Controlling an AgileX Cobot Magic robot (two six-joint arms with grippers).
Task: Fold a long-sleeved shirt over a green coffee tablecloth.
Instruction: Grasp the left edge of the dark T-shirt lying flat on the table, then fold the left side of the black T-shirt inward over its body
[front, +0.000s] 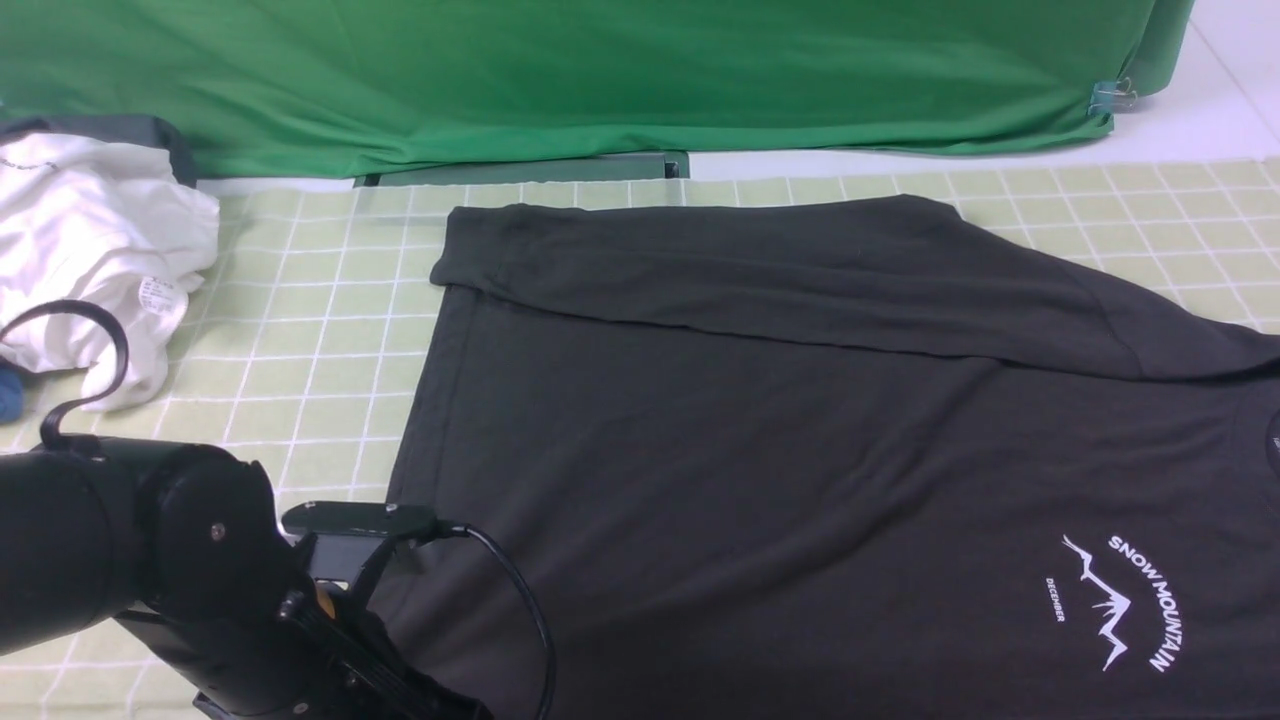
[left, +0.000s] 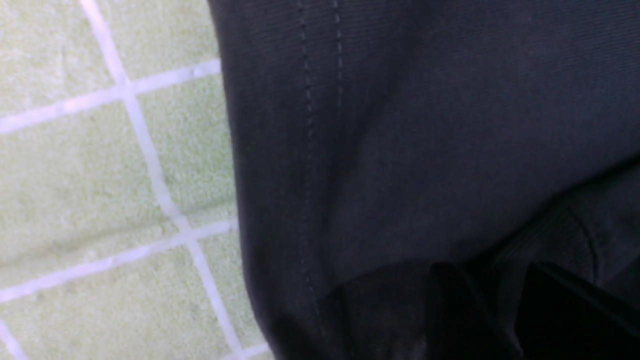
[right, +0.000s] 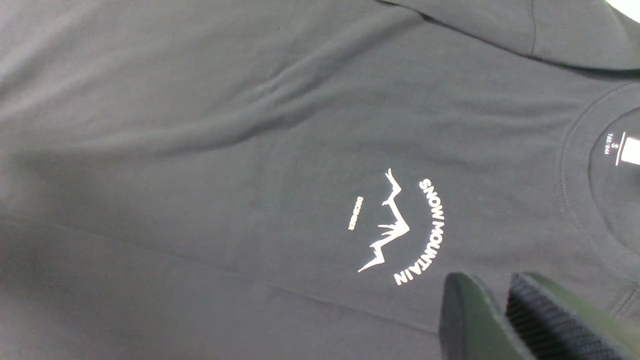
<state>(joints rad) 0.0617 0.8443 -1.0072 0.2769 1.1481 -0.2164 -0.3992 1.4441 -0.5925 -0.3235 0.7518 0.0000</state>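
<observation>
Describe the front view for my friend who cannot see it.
A black long-sleeved shirt lies spread on a pale green gridded tablecloth, one sleeve folded across its far edge, a white SNOW MOUNTAIN logo at right. The robot's black left arm sits at the shirt's near-left edge; a crumpled white garment lies far left.

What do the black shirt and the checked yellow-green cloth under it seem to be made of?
Black long-sleeved shirt: apparently a soft matte knit, perhaps cotton jersey; fine ribbing, twin hem stitching and gentle creases show. Pale yellow-green gridded tablecloth: seemingly a fuzzy, towel-like fabric; its nap looks grainy up close. Exact fibres cannot be told.
</observation>
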